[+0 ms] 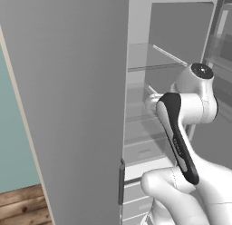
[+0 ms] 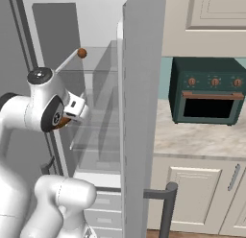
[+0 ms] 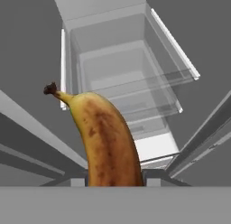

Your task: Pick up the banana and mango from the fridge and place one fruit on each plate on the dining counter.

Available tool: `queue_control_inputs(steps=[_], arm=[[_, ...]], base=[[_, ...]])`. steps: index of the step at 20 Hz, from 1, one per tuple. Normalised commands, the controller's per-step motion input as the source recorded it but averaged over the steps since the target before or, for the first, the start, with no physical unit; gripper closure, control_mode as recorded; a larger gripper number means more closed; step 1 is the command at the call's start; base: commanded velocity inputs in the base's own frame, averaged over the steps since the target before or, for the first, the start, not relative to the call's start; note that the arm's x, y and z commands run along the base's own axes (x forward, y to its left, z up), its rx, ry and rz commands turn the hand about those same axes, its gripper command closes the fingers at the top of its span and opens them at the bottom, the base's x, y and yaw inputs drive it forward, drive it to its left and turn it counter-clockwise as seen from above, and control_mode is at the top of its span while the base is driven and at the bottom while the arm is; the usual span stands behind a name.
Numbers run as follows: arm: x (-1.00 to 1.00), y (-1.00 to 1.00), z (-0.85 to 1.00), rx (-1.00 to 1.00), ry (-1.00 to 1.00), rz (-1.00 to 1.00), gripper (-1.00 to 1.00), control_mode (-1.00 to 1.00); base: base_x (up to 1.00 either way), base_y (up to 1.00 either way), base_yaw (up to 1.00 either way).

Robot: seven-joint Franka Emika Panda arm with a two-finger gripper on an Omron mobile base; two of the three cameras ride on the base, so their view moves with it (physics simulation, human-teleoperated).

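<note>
A yellow banana [image 3: 106, 142] with brown freckles stands up between my gripper's [image 3: 115, 179] jaws, stem at the top left. The gripper is shut on it, inside the open grey fridge [image 1: 68, 106]. Seen from the right base, my hand [image 2: 73, 109] is level with the middle glass shelves, and an orange-brown sliver of the banana [image 2: 61, 122] shows beside it. The small roundish mango [image 2: 82, 53] sits on the front edge of an upper glass shelf, above and just right of my hand. The plates and the dining counter are out of view.
The fridge's open door [image 2: 139, 112] stands edge-on right of my arm, its dark handle [image 2: 166, 203] low down. Glass shelves and drawers [image 3: 131, 96] lie below the hand. A teal toaster oven [image 2: 207, 90] sits on the worktop [image 2: 202, 136] over cream cabinets.
</note>
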Motion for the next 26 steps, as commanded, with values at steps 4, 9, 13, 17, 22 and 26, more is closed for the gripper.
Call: queue_control_inputs(steps=[4,9,13,17,22,26], arm=[[-0.09,0.0,0.0,0.0,0.0,0.0,1.0,1.0],[0.0,0.0,0.0,0.0,0.0,0.0,1.0,1.0],[0.0,0.0,0.0,0.0,0.0,0.0,1.0,1.0],[0.0,0.0,0.0,0.0,0.0,0.0,1.0,1.0],[0.0,0.0,0.0,0.0,0.0,0.0,1.0,1.0],[0.0,0.0,0.0,0.0,0.0,0.0,1.0,1.0]], base=[[-0.42,0.11,0.0],[-0.98,0.59,-0.01],[-1.0,0.47,-0.08],[-1.0,0.12,-0.31],[-0.78,0.0,-0.66],[-0.41,0.0,-0.69]])
